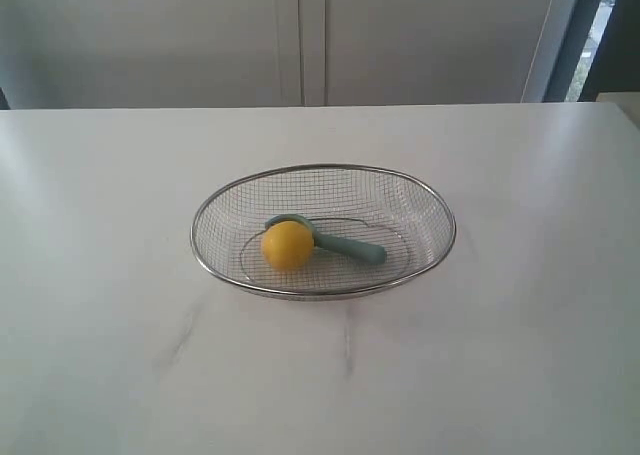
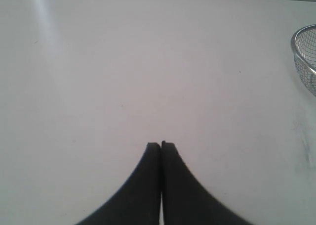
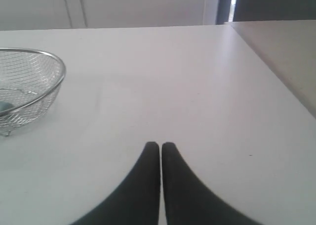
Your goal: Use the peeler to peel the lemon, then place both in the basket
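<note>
The yellow lemon (image 1: pixel 287 245) lies inside the wire mesh basket (image 1: pixel 324 170) at the table's middle. The teal-handled peeler (image 1: pixel 345 244) rests beside it in the basket, its blade head tucked behind the lemon. Neither arm shows in the exterior view. My left gripper (image 2: pixel 161 145) is shut and empty over bare table, with the basket's rim (image 2: pixel 297 37) at the edge of its view. My right gripper (image 3: pixel 160 145) is shut and empty too, away from the basket (image 3: pixel 53 60); a bit of the teal peeler (image 3: pixel 5 107) shows through the mesh.
The white table (image 1: pixel 120 355) spreads around the basket on all sides. Pale cabinet doors (image 1: pixel 300 35) stand behind its far edge. The table's right edge (image 3: pixel 266 62) shows in the right wrist view.
</note>
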You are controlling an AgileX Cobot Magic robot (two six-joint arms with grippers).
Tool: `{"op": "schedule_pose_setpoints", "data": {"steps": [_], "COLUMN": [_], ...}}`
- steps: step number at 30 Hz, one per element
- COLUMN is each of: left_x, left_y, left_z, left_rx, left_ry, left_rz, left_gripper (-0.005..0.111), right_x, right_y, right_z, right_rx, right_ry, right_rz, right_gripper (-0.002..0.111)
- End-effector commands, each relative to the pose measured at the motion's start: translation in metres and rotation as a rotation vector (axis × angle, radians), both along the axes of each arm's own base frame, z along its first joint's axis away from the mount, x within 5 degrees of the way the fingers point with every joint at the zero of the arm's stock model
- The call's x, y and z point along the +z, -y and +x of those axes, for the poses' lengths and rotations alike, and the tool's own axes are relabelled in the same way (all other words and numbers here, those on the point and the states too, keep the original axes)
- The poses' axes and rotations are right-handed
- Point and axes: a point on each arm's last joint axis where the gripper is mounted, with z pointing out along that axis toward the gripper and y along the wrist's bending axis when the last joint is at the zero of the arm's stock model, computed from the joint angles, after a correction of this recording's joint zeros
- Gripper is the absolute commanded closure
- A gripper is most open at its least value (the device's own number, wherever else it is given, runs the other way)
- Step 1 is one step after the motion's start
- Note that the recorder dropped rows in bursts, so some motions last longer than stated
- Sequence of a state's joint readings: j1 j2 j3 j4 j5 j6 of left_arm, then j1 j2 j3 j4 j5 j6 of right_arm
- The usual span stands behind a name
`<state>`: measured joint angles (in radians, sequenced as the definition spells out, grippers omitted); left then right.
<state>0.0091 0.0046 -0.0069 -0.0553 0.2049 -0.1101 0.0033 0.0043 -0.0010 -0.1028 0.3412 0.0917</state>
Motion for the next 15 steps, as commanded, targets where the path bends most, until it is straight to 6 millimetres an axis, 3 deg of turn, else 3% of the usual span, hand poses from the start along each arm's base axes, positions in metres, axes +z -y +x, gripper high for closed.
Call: {"op": "schedule_pose_setpoints", "data": {"steps": [1,15], "left_x": [-0.002,-0.002], "left_y": [0.0002,0.0002], "left_z": [-0.0002,-0.0002], "left_rx": [-0.005,-0.005], "left_ry": [-0.001,-0.001], "left_rz": [0.003,0.003], "left_gripper": [0.107,0.107], "right_x": [0.0004,0.0004], "right_y": [-0.0033,-0.0052], "right_z": [0.0,-0.0001], "right_rx": [0.061,0.096], "right_ry": [0.009,0.009], "right_rz": [0.0,0.001], "right_gripper": [0.106,0.106]}}
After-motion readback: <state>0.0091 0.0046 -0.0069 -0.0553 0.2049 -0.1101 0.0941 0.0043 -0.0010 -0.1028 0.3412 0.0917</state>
